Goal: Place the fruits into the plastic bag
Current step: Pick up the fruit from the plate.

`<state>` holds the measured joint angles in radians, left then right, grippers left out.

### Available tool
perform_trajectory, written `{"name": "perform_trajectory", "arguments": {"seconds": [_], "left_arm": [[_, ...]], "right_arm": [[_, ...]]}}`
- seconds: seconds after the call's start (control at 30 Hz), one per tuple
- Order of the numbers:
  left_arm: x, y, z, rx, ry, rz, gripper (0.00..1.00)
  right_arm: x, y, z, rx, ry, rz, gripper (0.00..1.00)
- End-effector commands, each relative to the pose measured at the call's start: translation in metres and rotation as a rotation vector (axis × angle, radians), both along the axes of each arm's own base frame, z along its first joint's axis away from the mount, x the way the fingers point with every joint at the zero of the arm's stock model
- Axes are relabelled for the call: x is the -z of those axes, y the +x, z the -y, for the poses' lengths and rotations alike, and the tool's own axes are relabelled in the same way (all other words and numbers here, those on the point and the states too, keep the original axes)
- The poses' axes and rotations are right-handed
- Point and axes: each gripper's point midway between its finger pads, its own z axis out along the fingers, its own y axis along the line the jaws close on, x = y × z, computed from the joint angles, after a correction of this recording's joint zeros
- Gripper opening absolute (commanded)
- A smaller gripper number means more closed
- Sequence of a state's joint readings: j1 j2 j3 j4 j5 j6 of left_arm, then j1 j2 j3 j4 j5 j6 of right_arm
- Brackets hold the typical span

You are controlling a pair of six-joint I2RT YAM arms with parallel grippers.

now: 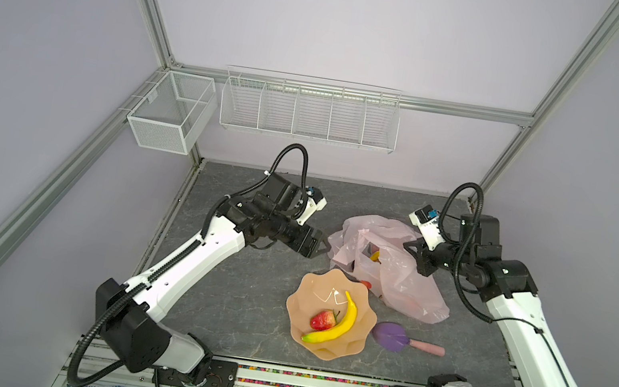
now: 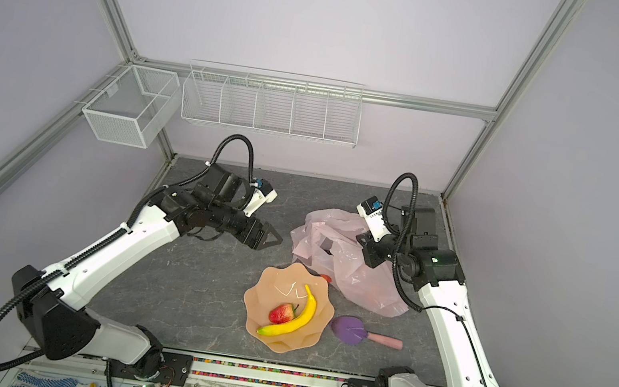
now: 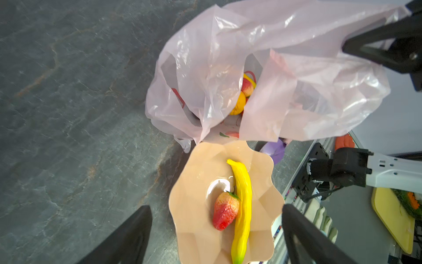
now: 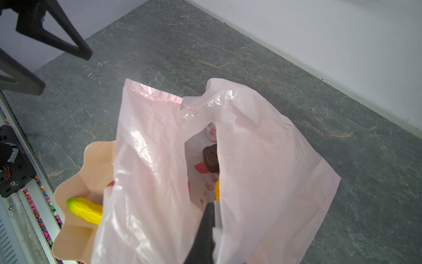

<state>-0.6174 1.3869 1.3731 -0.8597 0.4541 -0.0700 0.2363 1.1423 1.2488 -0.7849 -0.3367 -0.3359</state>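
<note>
The pale pink plastic bag (image 1: pixel 393 266) (image 2: pixel 350 268) lies behind the peach bowl (image 1: pixel 309 287), its mouth lifted. My right gripper (image 1: pixel 413 246) (image 4: pixel 211 204) is shut on the bag's edge and holds it up. Inside the bag I see an orange tangerine (image 3: pixel 238 105), a red-yellow fruit (image 3: pixel 247 86) and a dark brown round fruit (image 4: pixel 211 158). A yellow banana (image 1: pixel 342 322) (image 3: pixel 242 205) and a red strawberry (image 1: pixel 322 320) (image 3: pixel 225 211) lie in the bowl. My left gripper (image 1: pixel 323 243) (image 3: pixel 215 206) is open and empty, hovering left of the bag, above and behind the bowl.
A purple leaf-shaped paddle (image 1: pixel 390 336) with a pink handle lies right of the bowl. A white wire rack (image 1: pixel 307 114) hangs on the back wall and a mesh box (image 1: pixel 171 109) on the left wall. A rail (image 1: pixel 311 384) runs along the table's front edge.
</note>
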Motion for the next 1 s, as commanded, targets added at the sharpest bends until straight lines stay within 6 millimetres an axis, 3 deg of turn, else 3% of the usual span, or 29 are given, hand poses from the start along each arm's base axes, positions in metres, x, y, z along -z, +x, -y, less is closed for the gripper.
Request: {"name": "perform_trajectory", "arguments": {"seconds": [0.0,0.3,0.67,0.97], "left_arm": [[0.019,-0.031,-0.001,0.054,0.046,-0.038,0.88],[0.101,-0.079,0.02,0.103,0.268,-0.166,0.84],[0.176,-0.104,0.046,0.189,0.552,-0.239,0.78],[0.196,-0.099,0.045,0.191,0.62,-0.217,0.75]], "right_arm": [[0.001,-0.002,0.002,0.005,-0.001,0.0,0.07],[0.002,0.0,0.002,0.007,-0.005,0.002,0.07],[0.002,0.0,0.004,0.018,-0.011,0.008,0.06],[0.001,-0.002,0.004,0.007,-0.016,0.012,0.07]]}}
